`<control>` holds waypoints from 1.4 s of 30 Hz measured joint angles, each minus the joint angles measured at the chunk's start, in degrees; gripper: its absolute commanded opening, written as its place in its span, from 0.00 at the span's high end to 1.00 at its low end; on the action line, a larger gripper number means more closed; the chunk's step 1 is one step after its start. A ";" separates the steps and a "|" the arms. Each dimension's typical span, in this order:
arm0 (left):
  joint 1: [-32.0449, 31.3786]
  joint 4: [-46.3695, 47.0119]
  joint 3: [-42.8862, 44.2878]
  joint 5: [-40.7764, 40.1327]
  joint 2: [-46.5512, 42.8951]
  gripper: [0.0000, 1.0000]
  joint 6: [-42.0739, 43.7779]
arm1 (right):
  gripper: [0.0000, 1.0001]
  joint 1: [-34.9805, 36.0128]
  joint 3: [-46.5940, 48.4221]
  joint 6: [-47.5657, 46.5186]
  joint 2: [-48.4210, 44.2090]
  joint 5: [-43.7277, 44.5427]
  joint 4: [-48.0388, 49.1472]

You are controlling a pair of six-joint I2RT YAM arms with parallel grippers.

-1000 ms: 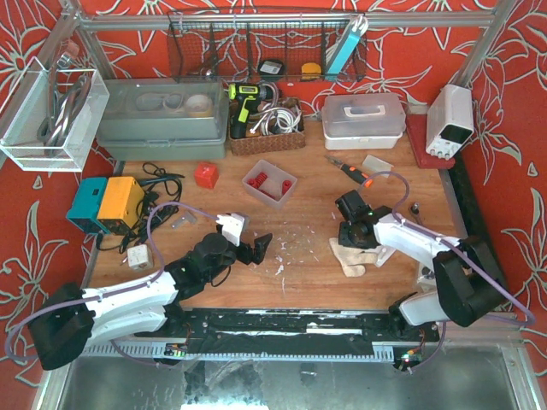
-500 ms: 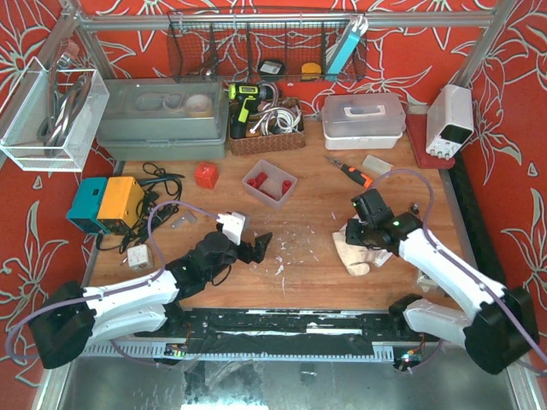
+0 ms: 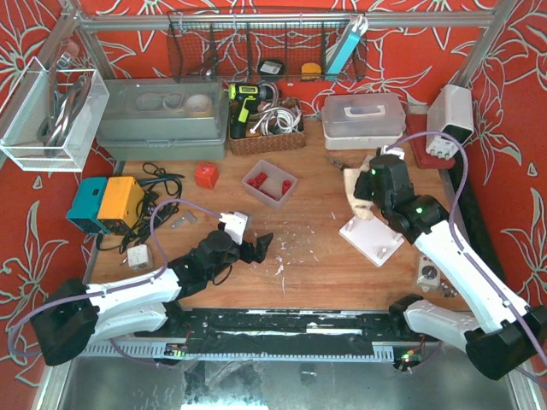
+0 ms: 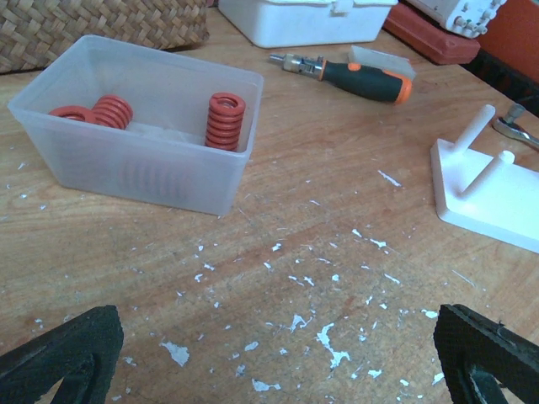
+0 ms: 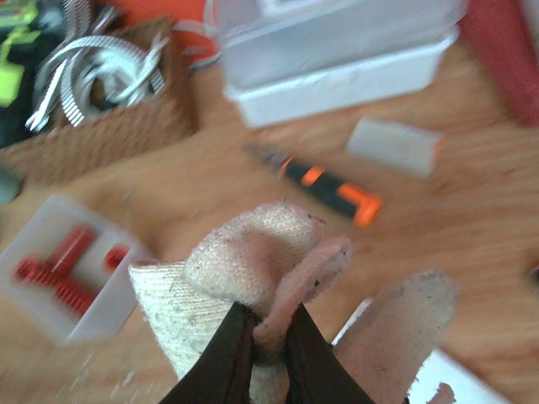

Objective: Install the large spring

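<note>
Glove (image 5: 253,261) lifted off white peg base (image 3: 372,239) by right gripper (image 5: 261,337), jaws pinched together on fabric, now carried toward upper right. Base uncovered, pegs free for loading. Left gripper (image 3: 259,246) spread wide, empty, lower left of centre. Red springs (image 4: 225,120) sit in clear bin (image 4: 143,172), upper centre; large one not yet picked.
</note>
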 measured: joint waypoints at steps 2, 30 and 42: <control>0.00 0.00 0.00 0.02 0.09 0.00 0.00 | 1.00 -1.46 1.14 -1.11 2.03 5.14 2.32; 0.04 -1.49 0.31 -4.52 0.35 0.10 -0.22 | 0.33 -25.79 9.90 -4.59 32.79 0.57 7.54; 6.19 -8.70 14.75 -7.82 3.76 0.30 -4.26 | 0.01 -12.37 4.00 -5.64 10.58 -8.59 2.43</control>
